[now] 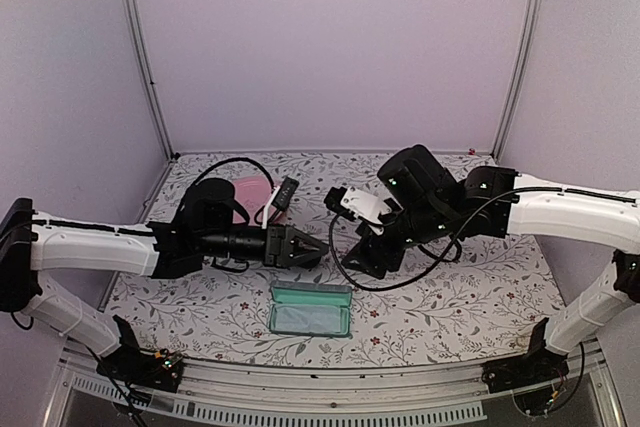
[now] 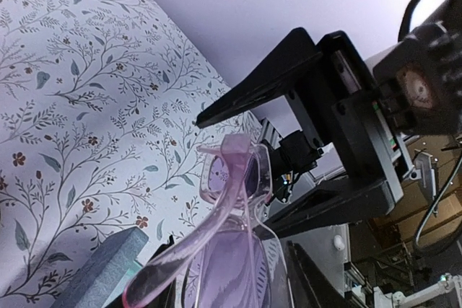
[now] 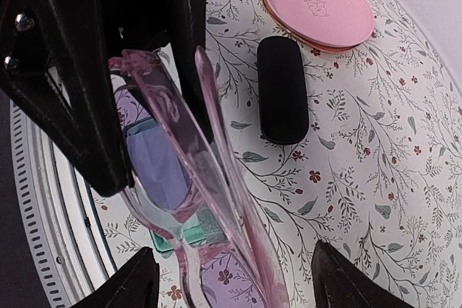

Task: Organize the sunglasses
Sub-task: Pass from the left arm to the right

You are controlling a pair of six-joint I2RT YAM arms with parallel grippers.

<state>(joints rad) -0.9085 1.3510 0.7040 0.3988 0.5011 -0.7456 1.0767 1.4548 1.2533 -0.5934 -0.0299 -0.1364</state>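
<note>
The pale pink sunglasses (image 3: pixel 189 142) are folded and held in the air between my two grippers. My left gripper (image 1: pixel 312 247) is shut on them; in the left wrist view the frame (image 2: pixel 232 172) runs out from my left gripper (image 2: pixel 216 283). My right gripper (image 1: pixel 348 249) is open, and in the right wrist view its gripper (image 3: pixel 238 283) straddles the glasses without touching them. The right fingers (image 2: pixel 249 91) show on either side of the frame's far end. The reddish-brown sunglasses are out of view.
An open grey-blue case (image 1: pixel 311 309) with a light blue cloth inside lies on the floral table below the grippers; its edge shows in the left wrist view (image 2: pixel 101 272). A black oval case (image 3: pixel 282 90) and a pink plate (image 3: pixel 318 6) lie behind the left arm.
</note>
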